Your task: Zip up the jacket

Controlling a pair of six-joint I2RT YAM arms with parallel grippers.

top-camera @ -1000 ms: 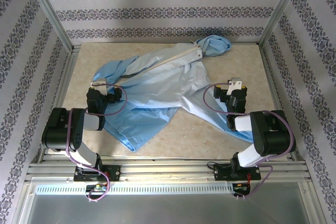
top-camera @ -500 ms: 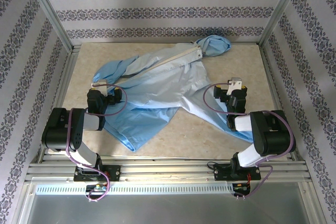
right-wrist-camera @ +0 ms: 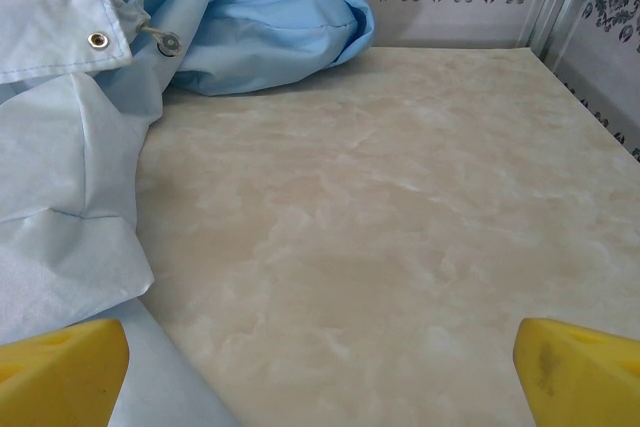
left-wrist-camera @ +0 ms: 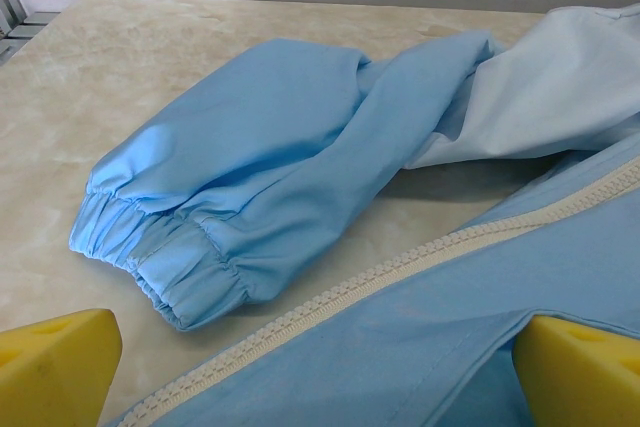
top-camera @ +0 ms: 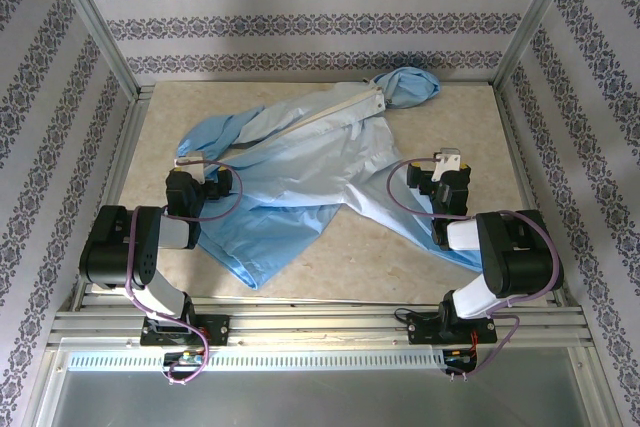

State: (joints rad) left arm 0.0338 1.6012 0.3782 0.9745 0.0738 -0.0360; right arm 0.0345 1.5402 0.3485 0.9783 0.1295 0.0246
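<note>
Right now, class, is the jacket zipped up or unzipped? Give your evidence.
Unzipped. In the left wrist view the zipper runs along a free edge of the jacket, bare table beside it, no second half joined.

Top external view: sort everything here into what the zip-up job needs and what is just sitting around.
For the job:
- jacket
- its zipper

Just there:
- table
- patterned walls
- metal frame
</note>
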